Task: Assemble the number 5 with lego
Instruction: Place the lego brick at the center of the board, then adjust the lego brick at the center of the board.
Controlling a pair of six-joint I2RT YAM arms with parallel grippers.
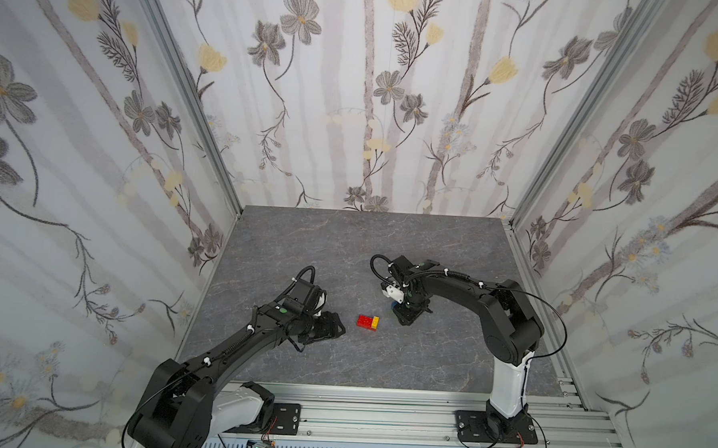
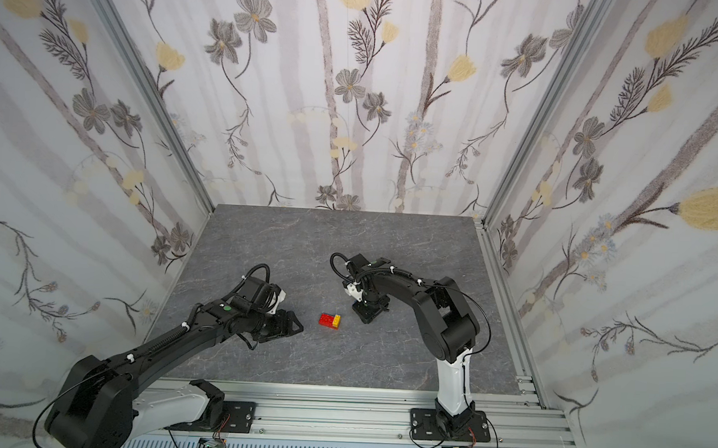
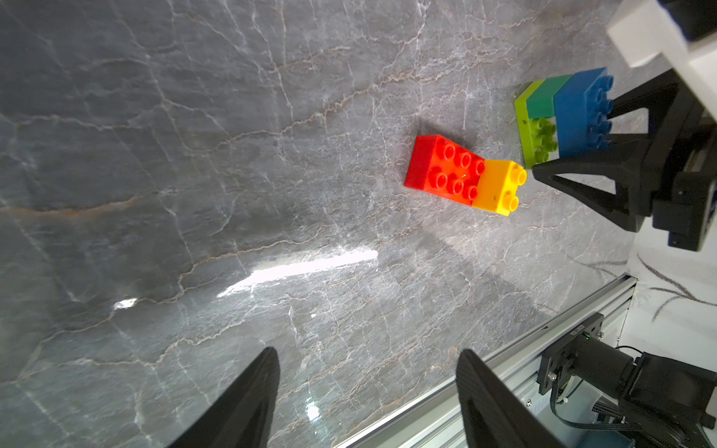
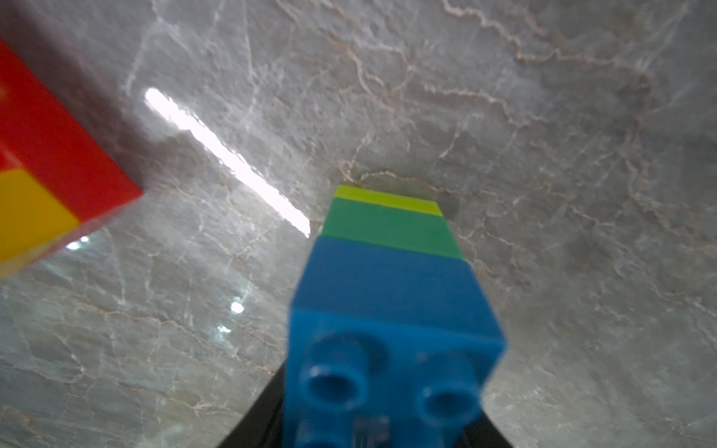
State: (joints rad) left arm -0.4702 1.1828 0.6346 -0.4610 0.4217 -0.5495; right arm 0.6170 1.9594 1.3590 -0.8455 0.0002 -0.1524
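Observation:
A red brick (image 3: 442,168) with a yellow brick (image 3: 500,186) joined to one end lies flat mid-table, seen in both top views (image 1: 367,322) (image 2: 330,320). Just right of it stands a stack of lime (image 3: 531,132), dark-green (image 3: 543,99) and blue (image 3: 578,112) bricks, lime resting on the table. My right gripper (image 1: 403,316) reaches down over the stack, a finger (image 3: 582,174) at each side of the blue brick (image 4: 388,283); whether they press it does not show. My left gripper (image 3: 367,353) hovers open and empty left of the red brick (image 1: 338,326).
The grey marble tabletop (image 1: 306,252) is boxed in by floral walls on three sides. An aluminium rail (image 1: 382,405) with both arm bases runs along the front edge. The right arm's base mount (image 3: 605,364) shows in the left wrist view.

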